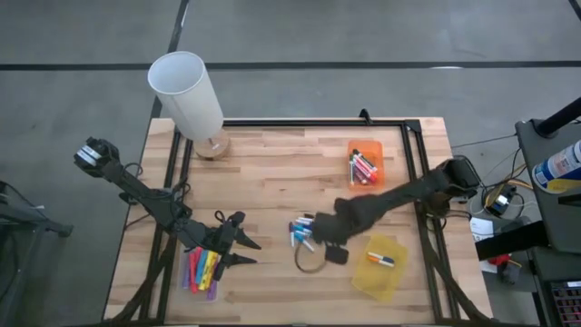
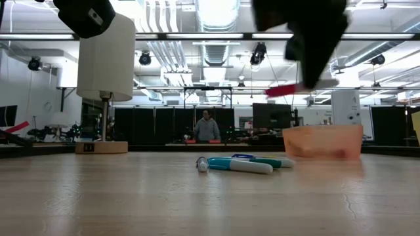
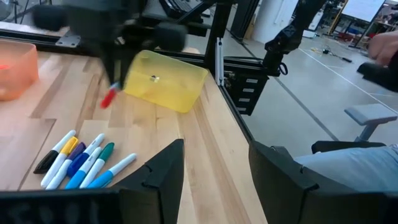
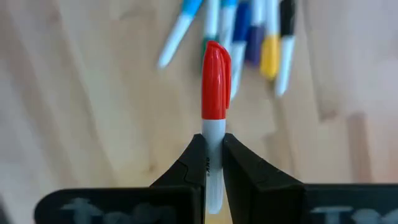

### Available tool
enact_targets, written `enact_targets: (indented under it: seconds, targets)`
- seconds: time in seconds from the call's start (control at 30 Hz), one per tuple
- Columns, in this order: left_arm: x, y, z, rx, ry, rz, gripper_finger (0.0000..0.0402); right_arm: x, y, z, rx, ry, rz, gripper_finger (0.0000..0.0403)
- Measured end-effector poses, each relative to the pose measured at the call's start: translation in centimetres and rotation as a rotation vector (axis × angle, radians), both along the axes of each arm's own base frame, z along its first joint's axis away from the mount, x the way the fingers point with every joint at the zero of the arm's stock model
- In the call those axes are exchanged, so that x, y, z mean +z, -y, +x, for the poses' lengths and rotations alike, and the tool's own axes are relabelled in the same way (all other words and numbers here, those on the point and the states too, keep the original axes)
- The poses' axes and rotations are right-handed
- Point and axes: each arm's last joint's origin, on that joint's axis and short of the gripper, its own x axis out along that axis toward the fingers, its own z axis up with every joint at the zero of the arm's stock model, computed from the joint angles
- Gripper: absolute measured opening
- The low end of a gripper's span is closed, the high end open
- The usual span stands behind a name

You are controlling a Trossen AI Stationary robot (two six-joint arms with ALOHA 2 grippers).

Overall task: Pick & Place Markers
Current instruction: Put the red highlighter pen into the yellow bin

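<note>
Wooden slats form the table [image 1: 272, 154], with a white-shaded lamp [image 1: 186, 91] at its far left corner and an open workshop hall beyond.

Right arm: reaches in from the right edge toward the table's middle, wrist raised above the surface. The right gripper [image 4: 211, 155] is clamped on a red-capped marker [image 4: 215, 87] with a white barrel; the cap projects forward past the fingertips. The marker is clear of the table, directly over a loose cluster of markers [image 1: 302, 232] lying on the wood. An orange bin [image 1: 366, 163] holding markers sits behind this cluster; a yellow bin [image 1: 381, 266] with two markers sits to its right, near the front edge.

Left arm: extends from the left edge to the front left. The left gripper [image 1: 243, 252] stands partly open, holding nothing, just beside a group of coloured markers [image 1: 203, 271].
</note>
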Motion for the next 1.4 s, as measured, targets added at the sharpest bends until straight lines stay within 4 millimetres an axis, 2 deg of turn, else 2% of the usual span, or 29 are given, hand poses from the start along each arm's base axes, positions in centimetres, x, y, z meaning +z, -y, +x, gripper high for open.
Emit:
enact_targets:
  seconds: [0.2,0.37,0.5,0.6,0.87,1.03,1.23,1.4]
  targets:
    - [0.0,0.0,0.0,0.000,0.000,0.000,0.0174,1.7,-4.6,-2.2,-0.042,-0.045,0.005,0.0023]
    - [0.1,0.0,0.0,0.000,0.008,-0.006,0.0174,2.3,-8.0,-5.0,-0.113,-0.056,-0.082,0.0023]
    - [0.1,0.0,0.0,0.000,0.012,-0.010,0.0174,2.2,-10.2,-7.5,-0.164,-0.068,-0.138,0.0027]
    - [0.2,0.0,0.0,0.001,0.012,-0.014,0.0174,2.1,-11.1,-9.2,-0.200,-0.096,-0.184,0.0029]
    - [0.3,0.0,0.0,0.001,0.025,-0.024,0.0174,0.0,-11.7,-11.6,-0.259,-0.149,-0.255,0.0031]
    - [0.3,0.0,0.0,0.004,0.024,-0.024,0.0174,-1.8,-11.3,-12.1,-0.263,-0.196,-0.269,0.0032]
    - [0.3,0.0,0.1,0.023,0.028,-0.015,0.0174,-3.8,-11.2,-12.6,-0.258,-0.270,-0.205,0.0033]
    - [0.3,0.0,0.1,0.024,0.027,-0.015,0.0174,-4.6,-10.9,-12.9,-0.278,-0.280,-0.217,0.0035]
